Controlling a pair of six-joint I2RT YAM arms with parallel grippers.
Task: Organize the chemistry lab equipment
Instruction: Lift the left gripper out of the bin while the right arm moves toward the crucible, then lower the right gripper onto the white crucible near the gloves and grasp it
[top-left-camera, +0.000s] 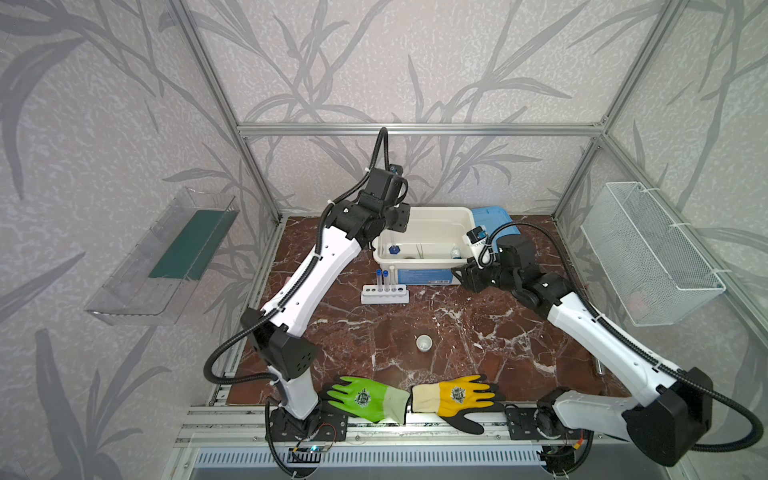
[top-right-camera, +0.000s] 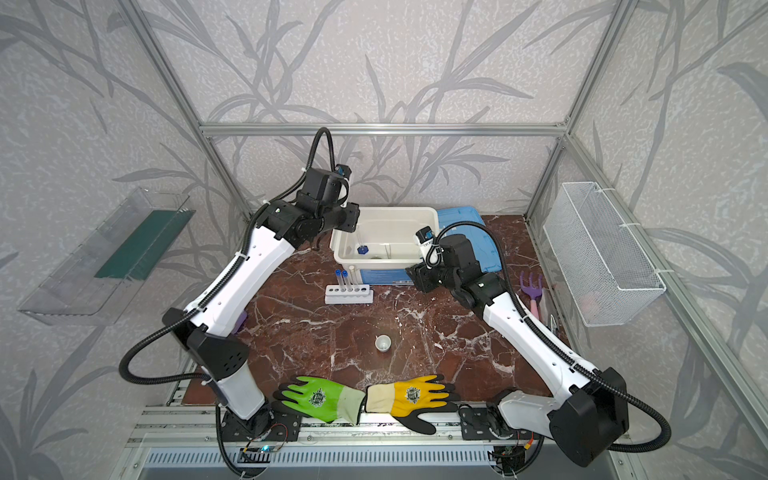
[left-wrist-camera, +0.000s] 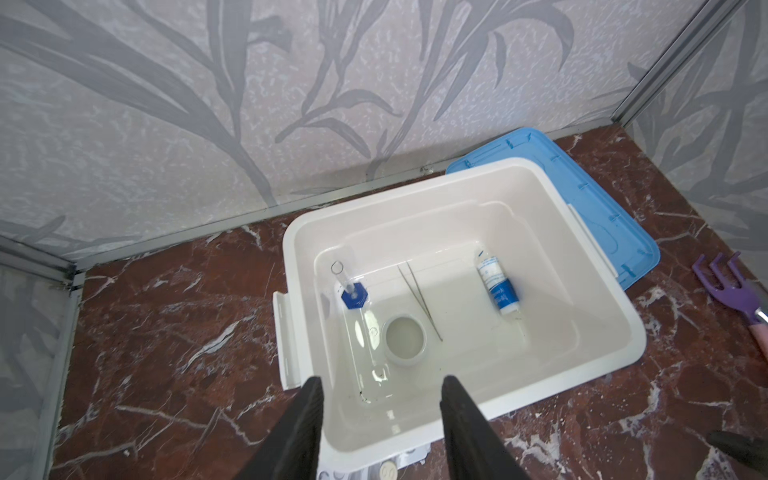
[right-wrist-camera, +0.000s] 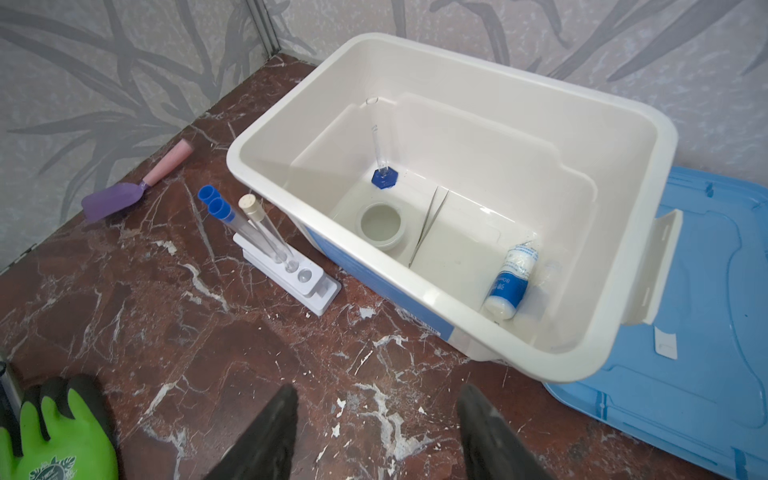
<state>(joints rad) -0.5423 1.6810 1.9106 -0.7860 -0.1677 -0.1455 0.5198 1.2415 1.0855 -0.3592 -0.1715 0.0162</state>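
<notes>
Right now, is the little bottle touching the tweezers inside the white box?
Apart. The left wrist view shows a wide strip of the white box's bare floor between the bottle and the tweezers.

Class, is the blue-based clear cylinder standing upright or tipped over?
Upright: the blue-based clear cylinder stands on its base inside the white plastic tub.

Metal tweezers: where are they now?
In the left wrist view, the metal tweezers lie inside the white bin, between the small white dish and the blue-labelled bottle.
</notes>
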